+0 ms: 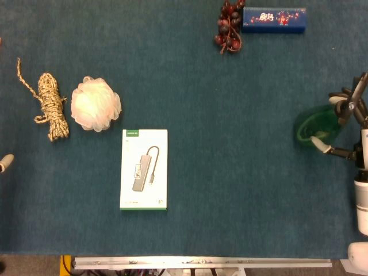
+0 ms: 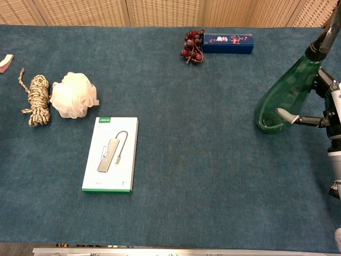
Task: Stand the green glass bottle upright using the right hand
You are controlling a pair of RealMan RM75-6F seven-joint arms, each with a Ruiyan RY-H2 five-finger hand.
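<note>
The green glass bottle (image 2: 285, 93) is at the table's right edge, leaning to the right with its dark neck pointing up and right; in the head view the bottle (image 1: 315, 123) shows from above. My right hand (image 2: 322, 109) grips its body, thumb across the front and fingers behind, and the same right hand (image 1: 345, 135) shows at the frame's right edge. The bottle's base is down at the blue cloth. Only a pale tip of my left hand (image 1: 5, 162) pokes in at the left edge; how its fingers lie is hidden.
A white boxed adapter (image 2: 111, 153) lies left of centre. A white bath pouf (image 2: 73, 94) and a rope coil (image 2: 36, 98) are at the far left. Dark grapes (image 2: 192, 45) and a blue box (image 2: 228, 42) sit at the back.
</note>
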